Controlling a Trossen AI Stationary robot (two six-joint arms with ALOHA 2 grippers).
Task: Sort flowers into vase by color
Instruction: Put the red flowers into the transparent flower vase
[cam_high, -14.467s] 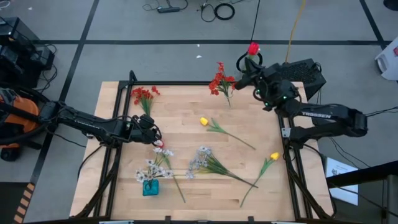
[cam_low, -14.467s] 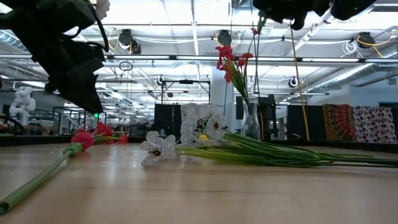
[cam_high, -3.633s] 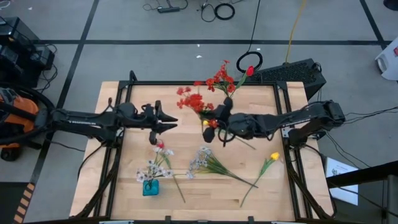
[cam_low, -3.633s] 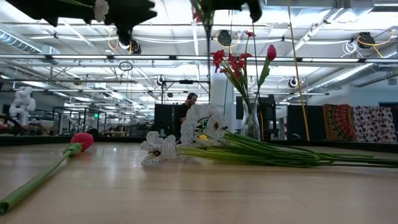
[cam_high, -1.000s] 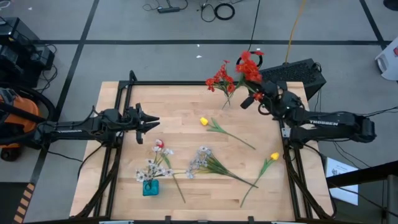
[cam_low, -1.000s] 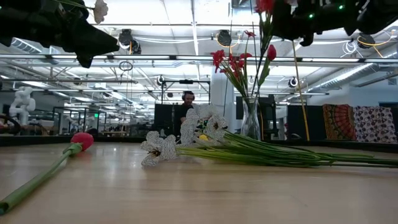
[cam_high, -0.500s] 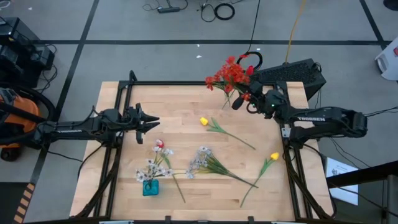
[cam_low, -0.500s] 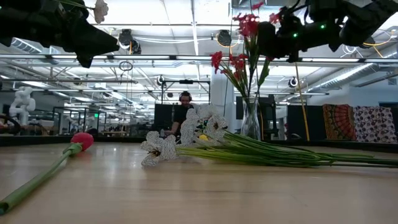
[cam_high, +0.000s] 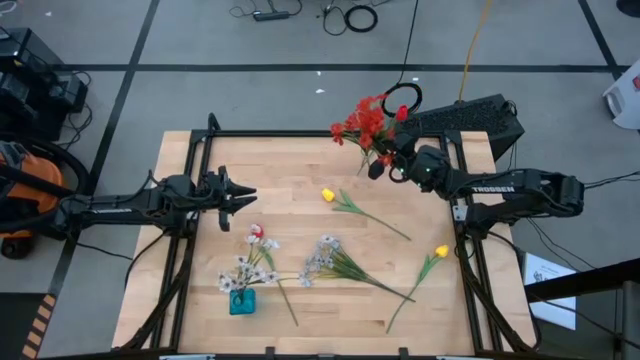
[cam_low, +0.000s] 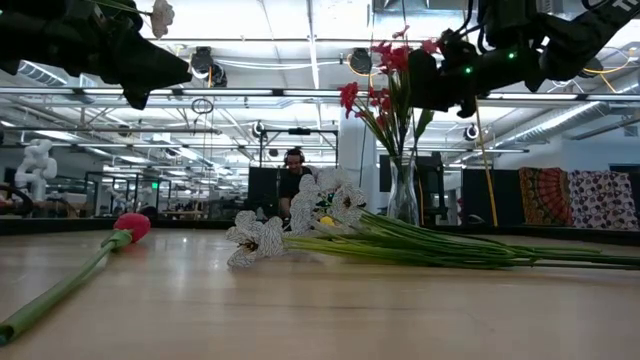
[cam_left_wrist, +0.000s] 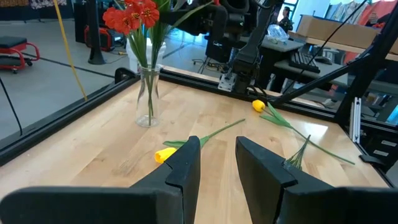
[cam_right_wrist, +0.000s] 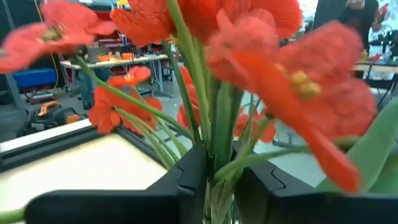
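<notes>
A cluster of red flowers (cam_high: 366, 120) stands over the glass vase (cam_low: 403, 196) near the table's far edge, among other red stems there. My right gripper (cam_high: 376, 167) is partly open on its green stems, beside the vase on its right. My left gripper (cam_high: 248, 196) hovers open over the table's left half, touching nothing. Lying flat on the wood are two yellow tulips (cam_high: 327, 195) (cam_high: 441, 252), a red tulip bud (cam_high: 256, 232) and a spray of white blossoms (cam_high: 325, 256). More white blossoms (cam_high: 243, 272) stick up from a small teal holder (cam_high: 241, 301). My right gripper holds several thin green stems (cam_right_wrist: 217, 140) of the red cluster between its two fingers (cam_right_wrist: 189, 171), just under the blossoms. It comes roughly level from the table's right side, fingers across the stems. The cluster stands upright with its blossoms (cam_low: 392, 55) above the fingers; the gripper hides the stems' lower ends.
A black metal frame (cam_high: 300, 133) runs along the table's far and side edges. Bare wood lies in the table's middle between the arms. A person (cam_low: 291, 180) stands in the room behind the table.
My right gripper has picked up the red cluster from the table's far left and carried it to right over the vase. The cluster lay on the table before and is now upright in the hold. The left arm has risen.
</notes>
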